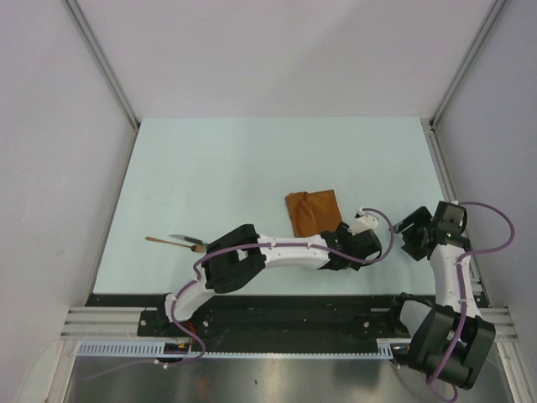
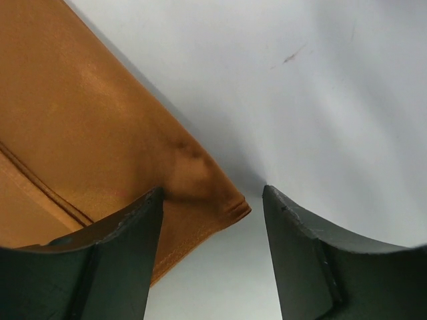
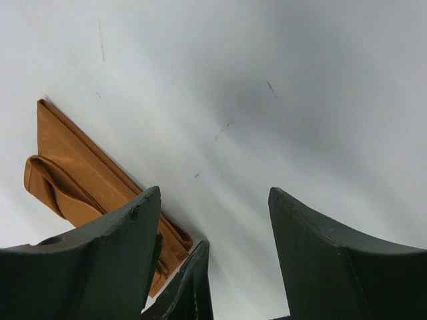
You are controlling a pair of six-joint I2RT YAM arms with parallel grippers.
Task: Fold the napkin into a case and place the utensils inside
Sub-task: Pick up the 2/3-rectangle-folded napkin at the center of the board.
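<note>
The rust-orange napkin (image 1: 314, 211) lies folded into a small layered rectangle right of the table's middle. My left gripper (image 1: 342, 238) is low at its near right corner. In the left wrist view the left gripper (image 2: 212, 193) is open and the napkin (image 2: 87, 133) corner lies flat on the table between the jaws, close to the right finger. My right gripper (image 3: 213, 192) is open over bare table with nothing in it, just right of the napkin (image 3: 67, 167). The utensils (image 1: 178, 241) lie together far to the left, near the front edge.
The pale table (image 1: 252, 159) ends in metal rails at both sides and a black strip along the near edge. The left arm (image 1: 277, 250) stretches across the near part of the table. A left finger (image 3: 190, 283) shows low in the right wrist view.
</note>
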